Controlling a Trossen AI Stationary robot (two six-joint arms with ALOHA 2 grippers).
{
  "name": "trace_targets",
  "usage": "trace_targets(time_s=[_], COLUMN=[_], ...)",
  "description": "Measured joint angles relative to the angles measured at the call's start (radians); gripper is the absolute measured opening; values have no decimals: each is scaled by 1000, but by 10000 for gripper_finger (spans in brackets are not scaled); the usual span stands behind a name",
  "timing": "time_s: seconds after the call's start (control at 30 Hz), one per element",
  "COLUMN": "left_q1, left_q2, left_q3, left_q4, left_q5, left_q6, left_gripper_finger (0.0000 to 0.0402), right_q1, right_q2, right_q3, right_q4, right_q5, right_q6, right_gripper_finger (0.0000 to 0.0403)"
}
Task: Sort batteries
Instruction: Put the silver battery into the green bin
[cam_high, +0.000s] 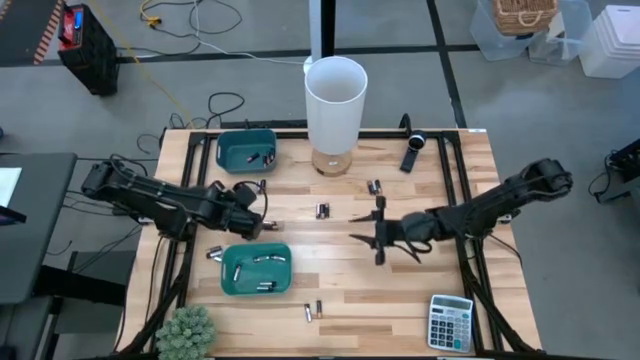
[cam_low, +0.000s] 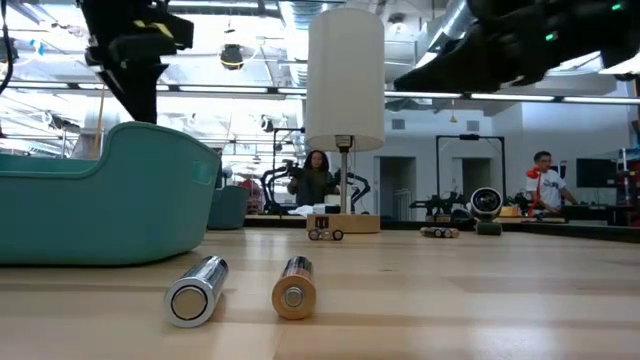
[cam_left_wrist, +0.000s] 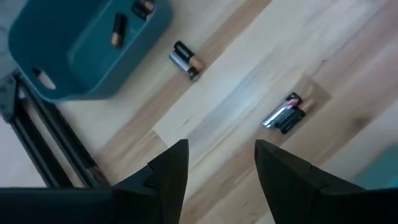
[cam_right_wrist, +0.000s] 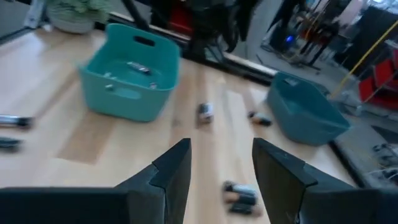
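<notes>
Over mid-counter (cam_high: 420, 300), both grippers, left (cam_high: 262, 225) & right (cam_high: 378, 232), hovered w/ fingers parted, empty; next: descend on loose batteries (cam_high: 323, 210), prob. the center pair.

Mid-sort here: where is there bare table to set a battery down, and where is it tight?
Bare wood lies between the near bin and the calculator, apart from two batteries at the front edge. The right side past the remote is free. It is crowded mid-table, between the left gripper and right gripper.

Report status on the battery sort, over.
Left gripper open, empty, between the teal bins. Right gripper open, empty, mid-table. Loose batteries on the wood. Nothing blocking.
</notes>
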Motion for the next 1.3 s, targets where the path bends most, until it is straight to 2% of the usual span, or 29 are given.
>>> trace_targets(time_s=[0.07,0.27,0.43,0.6,0.77,1.03,1.3], left_q1=[25,78,73,59,55,9,-30], left_q2=[1,2,2,1,1,1,1], left_q3=[-16,-94,-117,-118,-137,-281,-287], left_q4=[-1,-24,-134,-220,-222,-148,-154], left_q5=[32,243,369,406,452,563,544], left_q6=[-4,69,90,125,196,318,281], left_gripper_finger=[178,178,178,178,178,178,178], right_q1=[-48,-184,-236,-254,-255,-254,-254], right_q2=[1,2,2,2,3,3,3], right_q3=[0,0,0,0,0,0,0], right_q4=[1,-22,-50,-51,-56,-62,-48], right_q5=[-35,-198,-234,-243,-243,-243,-243], right_q6=[-12,-10,-5,-5,-4,7,22], right_gripper_finger=[186,186,186,186,186,186,186])
